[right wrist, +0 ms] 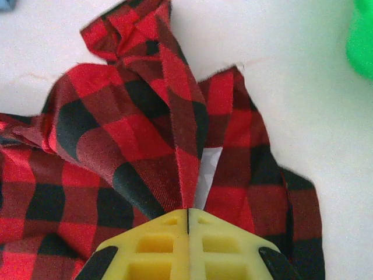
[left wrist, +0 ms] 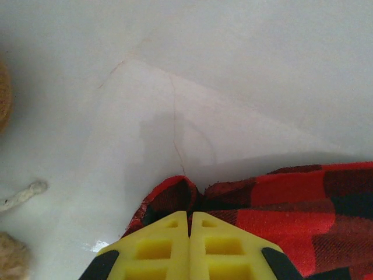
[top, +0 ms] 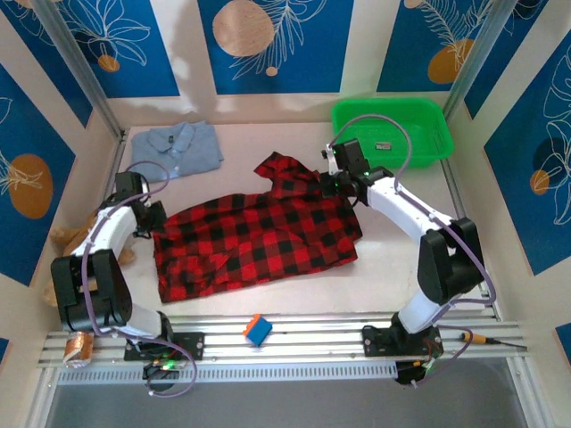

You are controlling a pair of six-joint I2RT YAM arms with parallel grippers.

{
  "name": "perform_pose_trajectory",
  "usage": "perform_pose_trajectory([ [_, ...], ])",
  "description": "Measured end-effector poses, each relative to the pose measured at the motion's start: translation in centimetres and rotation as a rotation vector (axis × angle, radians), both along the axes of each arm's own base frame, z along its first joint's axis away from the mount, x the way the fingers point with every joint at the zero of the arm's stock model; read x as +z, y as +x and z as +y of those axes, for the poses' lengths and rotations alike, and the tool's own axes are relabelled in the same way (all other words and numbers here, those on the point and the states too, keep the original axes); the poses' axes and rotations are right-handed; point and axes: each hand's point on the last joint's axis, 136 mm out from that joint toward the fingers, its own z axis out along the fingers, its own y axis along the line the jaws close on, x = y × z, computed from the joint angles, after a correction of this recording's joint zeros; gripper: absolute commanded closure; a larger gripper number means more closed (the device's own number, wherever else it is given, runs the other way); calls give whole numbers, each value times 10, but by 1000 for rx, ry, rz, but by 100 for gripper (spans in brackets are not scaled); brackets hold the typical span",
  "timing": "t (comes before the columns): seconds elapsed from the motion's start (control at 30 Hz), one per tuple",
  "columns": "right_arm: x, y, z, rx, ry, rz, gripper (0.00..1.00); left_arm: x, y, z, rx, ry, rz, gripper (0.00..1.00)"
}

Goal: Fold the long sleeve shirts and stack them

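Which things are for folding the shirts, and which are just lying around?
For the job: red checked shirt, light blue shirt.
Just lying about: green bin, blue block, fuzzy tan thing.

The flannel shirt [top: 259, 241] is checked in red and black. The collared shirt [top: 178, 147] is plain light blue. The bin [top: 389, 103] is bright green, the table [top: 241, 143] white, and the wall panels [top: 277, 45] deep blue with white leaf outlines and peach circles
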Motion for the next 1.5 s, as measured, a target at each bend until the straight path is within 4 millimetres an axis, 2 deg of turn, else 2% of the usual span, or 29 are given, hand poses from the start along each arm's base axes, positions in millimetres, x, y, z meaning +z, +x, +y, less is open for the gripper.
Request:
perform_pose_trajectory([
  [0.13, -18, -17, -7, -23, 1, 46, 100, -3, -16, 2, 59, 18, -10, 96],
  [0.17, -22, -20, -8, -29, 1, 58, 100, -3, -22, 3, 81, 21, -20, 91],
  [0.23, -31, -26, -11, -43, 0, 83, 100, -3, -34, 5, 124, 28, -46, 73],
  [0.3, -42, -34, -14, -56, -1, 112, 100, 0, -49, 8, 183, 35, -82, 47],
  [0.33, -46, -37, -16, -61, -3, 123, 100, 4, -54, 10, 203, 41, -104, 37],
  [0.4, -56, -47, -20, -74, -8, 154, 100, 20, -64, 14, 265, 49, -190, 24],
  [0.5, -68, -57, -26, -98, -17, 187, 100, 59, -68, 19, 329, 55, -353, 20],
  [0.6, -78, -65, -31, -127, -24, 217, 89, 88, -64, 19, 341, 37, -444, 19],
  [0.67, -83, -69, -33, -143, -25, 231, 84, 102, -52, 13, 308, 8, -460, 19],
  [0.73, -85, -70, -35, -152, -28, 239, 83, 118, -33, 0, 237, -25, -470, 17],
  [0.83, -85, -70, -35, -155, -25, 238, 86, 133, 6, -40, 54, -92, -442, 19],
  [0.97, -85, -70, -35, -161, -22, 240, 90, 145, 57, -131, -292, -122, -364, 25],
  [1.0, -85, -70, -35, -163, -21, 242, 90, 142, 66, -158, -379, -131, -334, 29],
  [1.1, -86, -70, -35, -167, -20, 246, 93, 119, 84, -214, -540, -142, -216, 39],
  [1.17, -86, -70, -34, -168, -19, 245, 95, 96, 95, -237, -592, -136, -141, 43],
  [1.3, -87, -70, -35, -171, -19, 247, 97, 37, 110, -255, -607, -145, 7, 51],
  [1.37, -87, -70, -35, -172, -19, 248, 98, 15, 113, -259, -609, -154, 72, 52],
  [1.5, -87, -69, -37, -184, -14, 251, 100, -15, 101, -264, -622, -179, 183, 54],
])
